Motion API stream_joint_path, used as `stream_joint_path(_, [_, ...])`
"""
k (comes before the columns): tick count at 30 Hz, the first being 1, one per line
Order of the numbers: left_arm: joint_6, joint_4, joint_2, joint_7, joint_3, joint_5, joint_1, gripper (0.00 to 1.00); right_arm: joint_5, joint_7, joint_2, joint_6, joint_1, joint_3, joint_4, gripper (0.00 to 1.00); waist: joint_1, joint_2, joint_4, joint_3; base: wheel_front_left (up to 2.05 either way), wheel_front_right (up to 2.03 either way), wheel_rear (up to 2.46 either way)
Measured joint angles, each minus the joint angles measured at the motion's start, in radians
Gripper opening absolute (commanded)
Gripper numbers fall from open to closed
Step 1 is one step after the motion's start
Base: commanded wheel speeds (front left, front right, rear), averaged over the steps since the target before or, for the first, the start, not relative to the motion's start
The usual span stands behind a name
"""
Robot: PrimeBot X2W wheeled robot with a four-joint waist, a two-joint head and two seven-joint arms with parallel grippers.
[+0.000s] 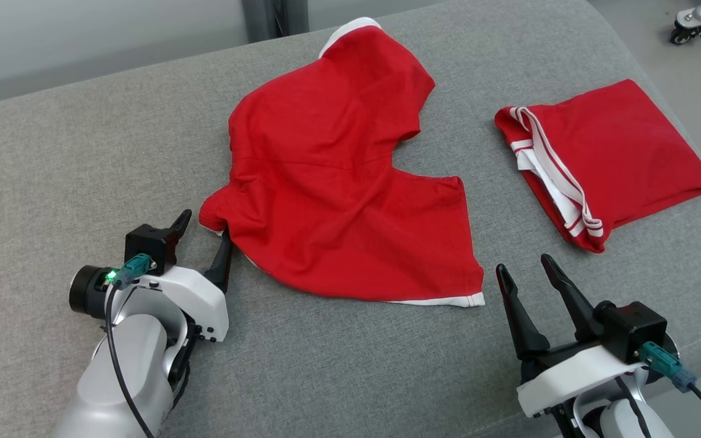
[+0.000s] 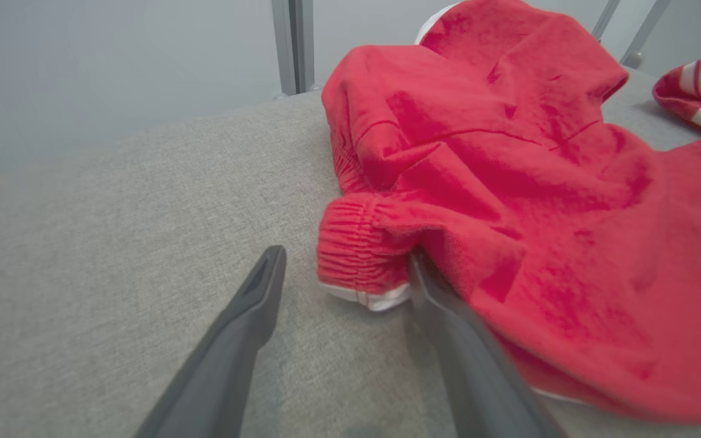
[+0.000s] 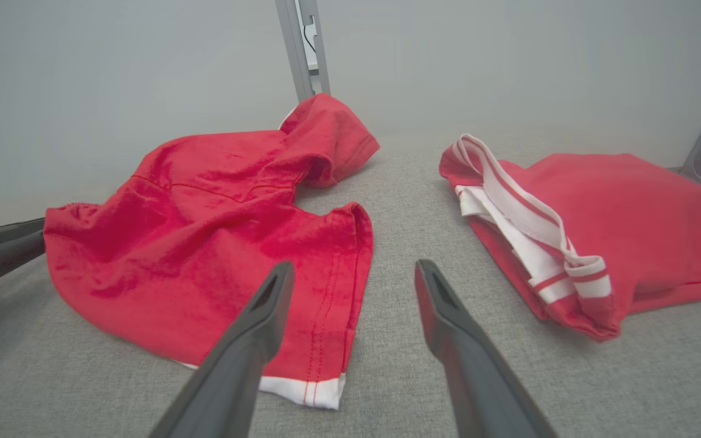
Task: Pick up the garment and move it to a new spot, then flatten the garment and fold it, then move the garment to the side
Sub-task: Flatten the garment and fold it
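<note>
On the grey cushion (image 1: 83, 152), the red garment (image 1: 338, 182) lay loose and rumpled at about the middle, partly spread, with a white-trimmed hem along its near edge and another white edge at its far tip.

At the garment's near-left corner, where the cloth was gathered into a ribbed, elastic band, the left gripper (image 1: 205, 222) sat low over the cushion with its two dark fingers spread wide. The gathered corner lay just ahead of the gap between them. The finger nearer the garment had its tip against the edge of the cloth; whether it had slipped under the fold I could not tell. The other finger stood clear on the bare cushion. Nothing was clamped between them.

Off the garment's near-right corner, the right gripper (image 1: 523, 263) was likewise wide open and held nothing. Its fingers pointed past the white hem corner, near the cloth but apart from it.

To the garment's right, well apart from it, a second red piece (image 1: 612, 152) lay folded into a neat block, its white striped band showing along the side that faced the garment. Beyond the garment's far edge stood a metal post (image 1: 274, 15).
</note>
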Motion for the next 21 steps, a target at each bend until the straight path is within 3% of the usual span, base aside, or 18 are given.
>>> stream_joint_path(9, [-0.041,0.021,0.008,-0.003,-0.03,-0.003,-0.022,1.0,0.0,0.0,0.0,0.0,-0.006,-0.001,0.021,1.0,0.0,0.0001,-0.013,0.009,0.0,0.0,0.0])
stream_joint_path(10, [-0.047,0.029,0.007,-0.003,-0.033,-0.014,-0.024,0.82,0.0,0.0,0.0,0.0,-0.006,-0.001,0.024,1.0,0.0,0.0,-0.014,0.009,0.0,0.0,0.0])
stream_joint_path(11, [-0.05,0.039,0.006,-0.003,-0.042,-0.018,-0.024,0.0,0.0,0.0,0.0,0.0,-0.006,-0.001,0.027,1.0,0.0,0.0,-0.015,0.01,0.0,0.0,0.0])
stream_joint_path(21, [-0.062,0.017,0.001,-0.004,-0.063,-0.063,-0.03,0.0,0.063,0.011,0.0,0.0,-0.007,-0.026,0.098,1.0,0.0,0.0,0.013,0.003,0.0,0.0,0.0])
